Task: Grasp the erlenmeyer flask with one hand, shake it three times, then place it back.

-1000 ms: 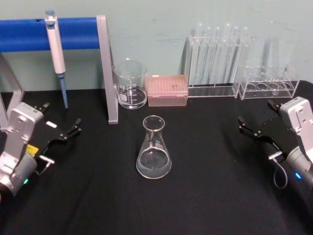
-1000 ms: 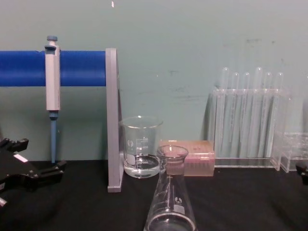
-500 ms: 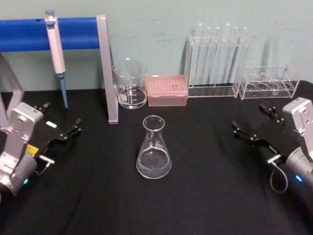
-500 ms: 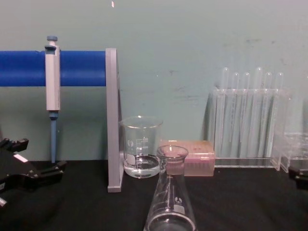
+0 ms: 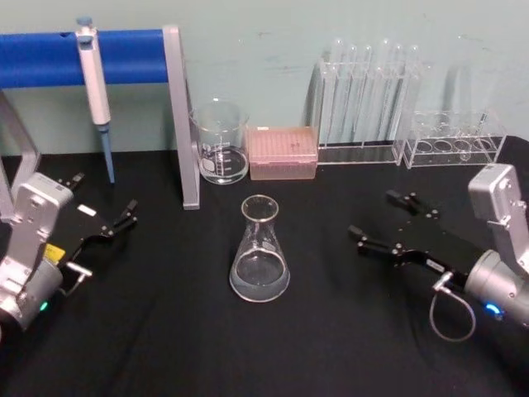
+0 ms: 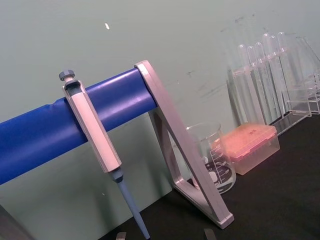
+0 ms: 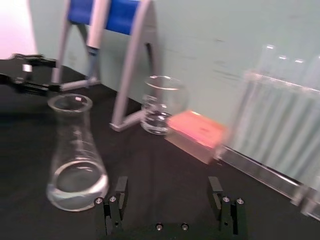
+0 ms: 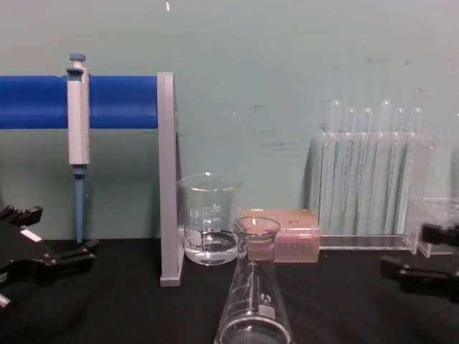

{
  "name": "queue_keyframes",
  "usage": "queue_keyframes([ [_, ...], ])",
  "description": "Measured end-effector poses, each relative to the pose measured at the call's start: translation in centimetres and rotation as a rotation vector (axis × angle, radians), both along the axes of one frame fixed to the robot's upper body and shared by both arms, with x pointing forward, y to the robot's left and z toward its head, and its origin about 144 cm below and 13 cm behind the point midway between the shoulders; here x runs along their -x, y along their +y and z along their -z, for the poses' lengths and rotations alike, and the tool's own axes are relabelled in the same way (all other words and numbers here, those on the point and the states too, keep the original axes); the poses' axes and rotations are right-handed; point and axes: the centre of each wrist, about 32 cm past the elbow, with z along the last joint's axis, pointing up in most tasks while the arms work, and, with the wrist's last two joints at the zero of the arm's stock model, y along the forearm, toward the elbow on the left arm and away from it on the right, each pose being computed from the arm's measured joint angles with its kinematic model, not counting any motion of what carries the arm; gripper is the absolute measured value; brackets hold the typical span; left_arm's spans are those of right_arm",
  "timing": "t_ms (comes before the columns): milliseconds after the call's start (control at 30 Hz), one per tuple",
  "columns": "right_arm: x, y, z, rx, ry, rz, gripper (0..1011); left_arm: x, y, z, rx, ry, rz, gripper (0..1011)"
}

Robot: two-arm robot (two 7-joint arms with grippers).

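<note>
Pointing toward the middle of the table (image 5: 165, 339), right claw (image 5: 374, 215) hangs low over the black surface, jaws spread wide, nothing between them. From the right wrist view the two black fingertips (image 7: 114, 202) stand well apart, and the erlenmeyer flask (image 7: 75, 160) sits ahead and off to one side of the gap, not inside it. No contact. In the head view the flask (image 5: 260, 256) stands upright near the table's centre, apart from the claw tips, with a shallow pool of clear liquid in its base. Chest view shows the same: flask (image 8: 254, 308) in the foreground, right claw (image 8: 407, 251) low at the right edge. Left claw (image 5: 103, 198) is parked at the robot's left, jaws open and empty, well away from the flask. Behind the flask, along the wall: a beaker (image 5: 220, 142) with a little liquid, a pink tip box (image 5: 283, 152) beside it, a test-tube rack (image 5: 368, 91) further right, and a pipette (image 5: 95, 83) hanging on the blue stand (image 5: 132, 54). Judgement: task is at its opening step, the approach. Nothing is done yet. What remains is closing on the flask, lifting it, three shakes and setting it back down. The jaws look wide enough for the neck, though the claw needs to line up so the glass lies between them.
</note>
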Motion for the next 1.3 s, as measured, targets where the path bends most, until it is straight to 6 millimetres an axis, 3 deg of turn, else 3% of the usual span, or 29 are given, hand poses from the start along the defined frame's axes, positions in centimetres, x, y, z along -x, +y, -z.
queue_keyframes([
  [700, -2.3, 5.0, 0.3, 0.004, 0.019, -0.241, 1000, 0.0, 0.0, 0.0, 0.0, 0.0, 0.0, 1001],
  [1300, -4.6, 8.3, 0.8, -0.015, 0.022, -0.297, 1000, 0.0, 0.0, 0.0, 0.0, 0.0, 0.0, 1001],
])
